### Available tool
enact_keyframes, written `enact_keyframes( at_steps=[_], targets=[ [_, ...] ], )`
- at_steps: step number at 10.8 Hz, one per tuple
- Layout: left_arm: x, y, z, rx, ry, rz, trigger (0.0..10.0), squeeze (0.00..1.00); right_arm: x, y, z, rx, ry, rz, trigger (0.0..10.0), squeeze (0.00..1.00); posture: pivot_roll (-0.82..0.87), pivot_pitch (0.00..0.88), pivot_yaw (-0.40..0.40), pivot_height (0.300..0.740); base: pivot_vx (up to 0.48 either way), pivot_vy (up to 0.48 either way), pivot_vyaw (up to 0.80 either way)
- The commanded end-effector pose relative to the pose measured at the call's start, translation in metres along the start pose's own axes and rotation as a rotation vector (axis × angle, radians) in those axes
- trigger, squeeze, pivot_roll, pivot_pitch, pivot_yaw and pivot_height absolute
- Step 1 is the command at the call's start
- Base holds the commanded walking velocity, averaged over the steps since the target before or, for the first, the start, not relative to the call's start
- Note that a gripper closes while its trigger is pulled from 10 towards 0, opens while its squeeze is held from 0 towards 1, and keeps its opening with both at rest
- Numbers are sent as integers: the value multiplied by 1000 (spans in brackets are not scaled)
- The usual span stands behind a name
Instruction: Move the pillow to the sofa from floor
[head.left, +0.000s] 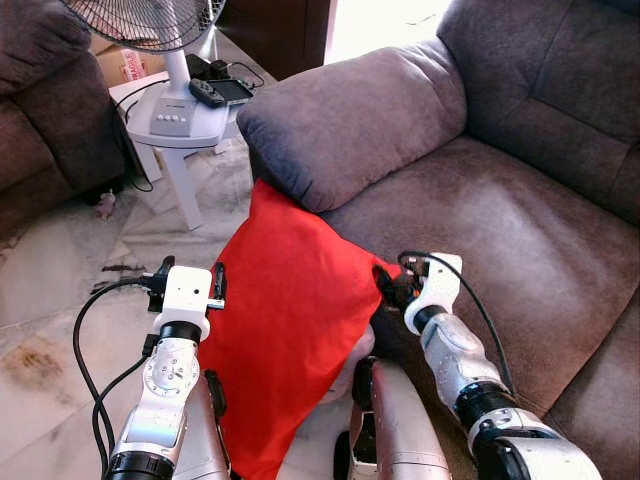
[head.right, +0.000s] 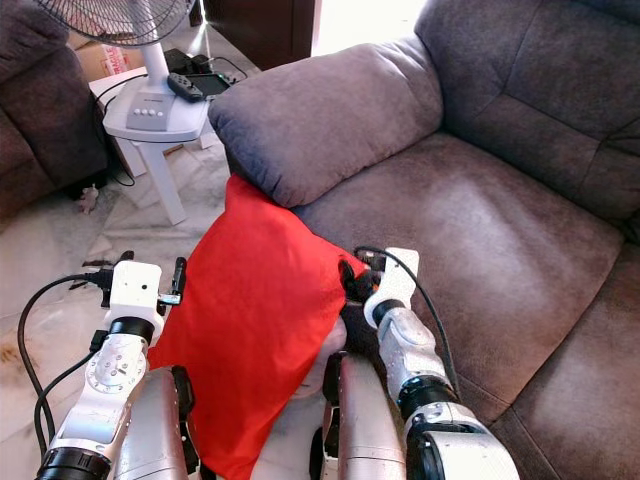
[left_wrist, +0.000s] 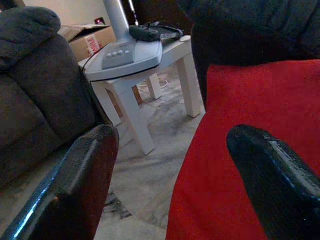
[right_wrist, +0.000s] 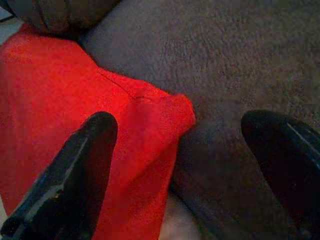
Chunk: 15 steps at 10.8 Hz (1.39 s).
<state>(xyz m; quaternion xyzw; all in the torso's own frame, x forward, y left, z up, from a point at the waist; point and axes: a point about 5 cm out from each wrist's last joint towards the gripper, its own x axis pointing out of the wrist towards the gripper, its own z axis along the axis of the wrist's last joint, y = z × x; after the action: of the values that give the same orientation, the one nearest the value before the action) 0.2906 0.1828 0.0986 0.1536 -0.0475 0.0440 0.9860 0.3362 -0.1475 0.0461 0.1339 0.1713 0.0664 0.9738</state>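
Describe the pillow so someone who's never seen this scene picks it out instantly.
Start at the big grey-brown sofa and find its padded armrest beside the white side table. The pillow leans against the sofa's front edge just below that armrest, between the left gripper and the right gripper. It is the sole bright red thing, flat and square.

Marble-patterned tiled floor (head.left: 60, 290), pale with darker veining and a brownish stain near the lower left. A small white side table (head.left: 185, 150) carries the grey base of a pedestal fan (head.left: 180, 110) and a dark handheld device (head.left: 222, 92); a cardboard box (left_wrist: 90, 42) sits behind it, beside a second dark armchair (head.left: 45, 110). Bright daylight enters through an opening (head.left: 385, 25) at upper centre.
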Motion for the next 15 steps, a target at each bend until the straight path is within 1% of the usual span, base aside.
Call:
enact_keyframes(
  at_steps=[1,2,3,4,5,7,8,9,10,11,13,14,15],
  targets=[
    [1,-2,0,-15,4,-6,10000,0,-1,-3,-4,13,31,-17,10000,0,66,114,-114,499,0,0,0],
    [1,-2,1,-15,3,-7,10000,0,0,-4,-5,29,44,-27,10000,0,68,110,-115,499,0,0,0],
    [0,-3,1,-17,1,-7,10000,0,1,-3,-6,82,63,-37,10000,0,74,106,-119,499,0,0,0],
    [0,-3,2,-19,0,-7,10000,0,2,-2,-7,109,81,-42,10000,0,75,107,-121,499,0,0,0],
    [0,-3,2,-21,1,-5,10000,0,3,1,-6,191,82,-28,10000,0,77,112,-122,499,0,0,0],
    [-4,-4,-1,-25,11,-10,10000,0,2,6,-14,194,133,19,10000,0,74,130,-125,499,0,0,0],
    [-8,-5,-1,-30,13,-11,10000,0,1,7,-20,245,160,49,10000,0,76,144,-127,499,0,0,0],
    [-11,-5,-2,-31,19,-11,10000,0,0,7,-22,253,177,61,10000,0,69,158,-128,499,0,0,0],
    [-12,-6,-2,-33,24,-13,10000,0,-1,5,-24,235,198,56,10000,0,70,166,-131,499,0,0,0],
    [-12,-7,-1,-39,22,-20,10000,0,-1,4,-24,248,202,58,10000,0,75,178,-135,499,0,0,0],
    [-13,-8,2,-49,19,-22,10000,0,1,5,-19,378,188,73,10000,0,82,190,-142,499,0,0,0],
    [-14,-8,2,-56,19,-20,10000,0,2,7,-15,477,174,73,10000,0,86,196,-146,499,0,0,0],
    [-15,-8,3,-64,18,-17,10000,0,3,7,-12,544,152,79,10000,0,89,199,-149,499,0,0,0]
  ],
)
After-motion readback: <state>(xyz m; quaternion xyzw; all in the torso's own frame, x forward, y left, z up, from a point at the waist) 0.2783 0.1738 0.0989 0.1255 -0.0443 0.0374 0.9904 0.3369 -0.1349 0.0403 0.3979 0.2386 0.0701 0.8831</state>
